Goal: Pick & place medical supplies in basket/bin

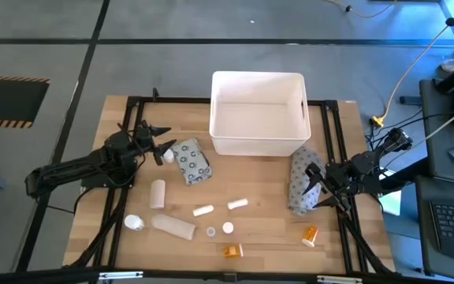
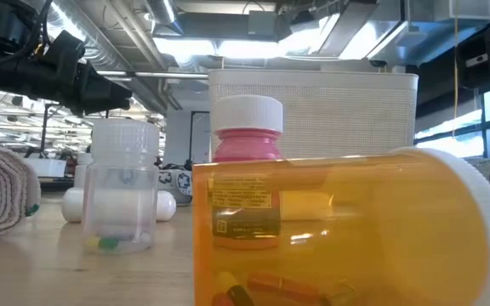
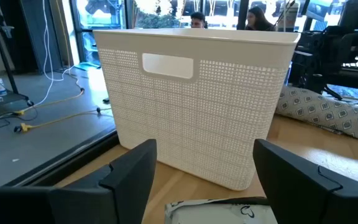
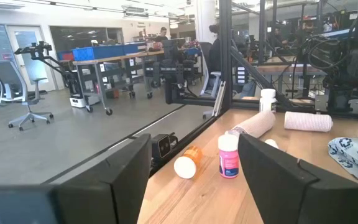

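— Where are we working?
— In a robotics lab: our wooden table (image 1: 258, 213) sits on a grey concrete floor (image 1: 46, 47) with cables (image 1: 404, 79) trailing past its right edge.
— And beyond it?
— Office chairs (image 4: 20, 93), rolling workbenches (image 4: 114, 68), another robot arm (image 4: 39, 53), ceiling ducts (image 2: 117, 42).

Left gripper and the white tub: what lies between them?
In the high view, a grey packet printed with circles lies between the left gripper and the tub.
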